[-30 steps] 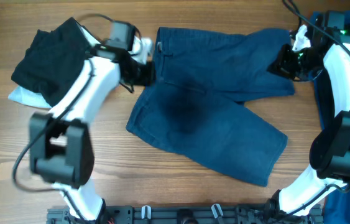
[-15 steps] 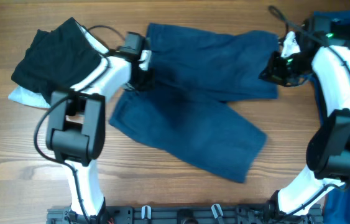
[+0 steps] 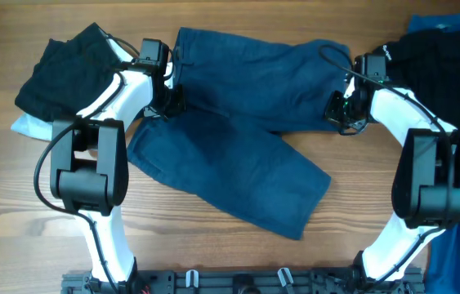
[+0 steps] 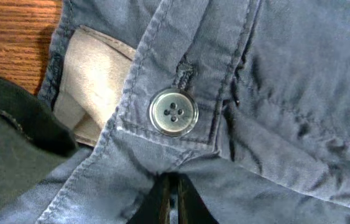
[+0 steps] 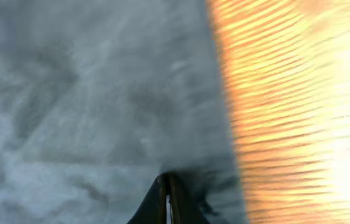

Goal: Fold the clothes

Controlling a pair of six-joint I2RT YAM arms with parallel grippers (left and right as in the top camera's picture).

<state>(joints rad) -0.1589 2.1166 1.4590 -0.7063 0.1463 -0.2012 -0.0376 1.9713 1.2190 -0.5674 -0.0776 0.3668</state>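
As the overhead camera has it, the dark blue shorts lie spread across the middle of the wooden table. One leg runs right along the far side and the other slants toward the near right. The left gripper sits at the garment's left end and the right gripper at the end of the far leg; from above I cannot tell how the jaws stand. A black bundle with a white lining lies just left of the left arm, and a black top at the right edge.

Left wrist: fingers pressed together, a fold of the blue cloth nipped between them. Just beyond is a pale four-hole button on the stitched waistband, with a beige pocket lining to its left.

Right wrist: badly blurred. Fingertips are drawn to a thin line on the cloth's edge, with bare wood to the right.
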